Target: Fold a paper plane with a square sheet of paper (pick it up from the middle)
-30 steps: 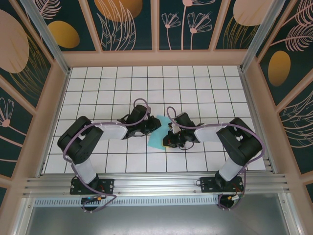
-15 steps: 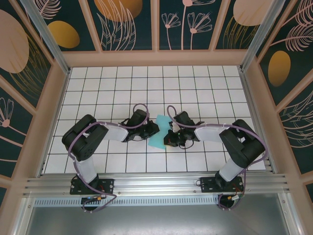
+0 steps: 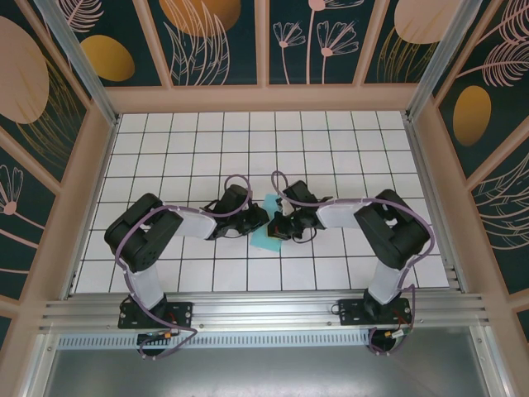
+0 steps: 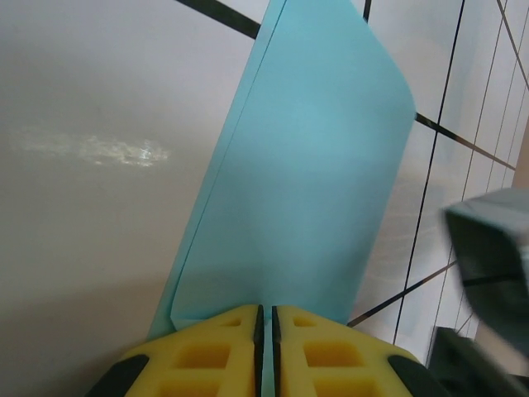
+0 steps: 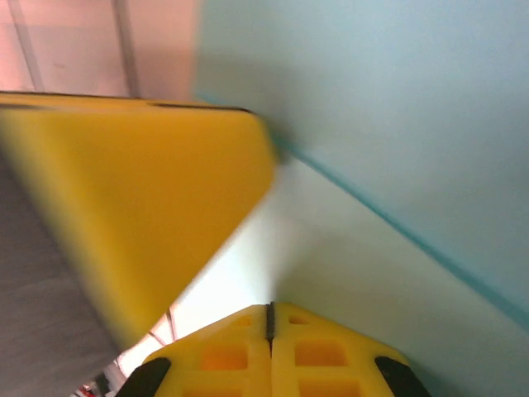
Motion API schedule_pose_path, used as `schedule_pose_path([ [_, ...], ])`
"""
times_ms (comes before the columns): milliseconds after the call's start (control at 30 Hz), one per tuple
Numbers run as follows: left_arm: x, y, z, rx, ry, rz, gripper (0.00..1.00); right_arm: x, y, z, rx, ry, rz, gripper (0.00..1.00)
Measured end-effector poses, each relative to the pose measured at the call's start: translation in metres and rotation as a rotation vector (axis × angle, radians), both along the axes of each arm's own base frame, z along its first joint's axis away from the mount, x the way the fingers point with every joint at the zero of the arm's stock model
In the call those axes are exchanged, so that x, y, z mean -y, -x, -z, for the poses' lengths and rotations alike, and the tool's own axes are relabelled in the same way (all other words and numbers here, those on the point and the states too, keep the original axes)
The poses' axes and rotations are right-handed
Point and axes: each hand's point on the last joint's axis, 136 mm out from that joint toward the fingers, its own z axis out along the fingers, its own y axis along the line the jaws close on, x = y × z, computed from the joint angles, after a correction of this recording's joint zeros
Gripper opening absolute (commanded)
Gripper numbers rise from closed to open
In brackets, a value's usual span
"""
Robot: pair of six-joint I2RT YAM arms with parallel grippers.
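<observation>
Top camera overhead, looking down; wrist cameras close, sharing paper (image 4: 306, 165).

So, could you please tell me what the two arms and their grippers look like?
The left arm and right arm have black joints, white link segments and a looping purple cable each. The left gripper and right gripper carry yellow pads with square recesses.
</observation>
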Motion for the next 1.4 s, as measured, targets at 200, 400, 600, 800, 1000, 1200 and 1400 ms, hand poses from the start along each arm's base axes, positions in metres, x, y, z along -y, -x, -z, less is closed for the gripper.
schedule_pose_path([
  [200,-0.001,-0.002,0.000,0.006,-0.007,-0.009,0.16,0.000,0.001,-0.001,0.018,-0.012,-0.002,0.00],
  [400,-0.002,-0.002,0.001,0.006,-0.012,-0.014,0.15,0.006,0.008,-0.002,0.030,-0.004,-0.002,0.02],
  [600,-0.002,-0.002,0.001,0.004,-0.012,-0.015,0.15,0.019,0.023,-0.002,0.023,0.001,-0.003,0.06],
  [800,-0.002,-0.002,0.001,0.005,-0.011,-0.014,0.16,0.020,0.030,-0.006,0.019,0.006,-0.022,0.08],
  [1000,0.000,-0.003,-0.001,0.006,-0.011,-0.013,0.20,-0.001,0.003,-0.039,0.094,-0.037,-0.027,0.09],
  [1200,-0.002,-0.006,-0.006,0.020,-0.028,-0.025,0.32,0.007,0.007,-0.040,0.112,-0.026,-0.011,0.08],
  [1400,-0.005,-0.010,-0.038,0.086,-0.016,-0.034,0.41,0.031,0.029,-0.039,0.109,-0.015,0.022,0.05],
])
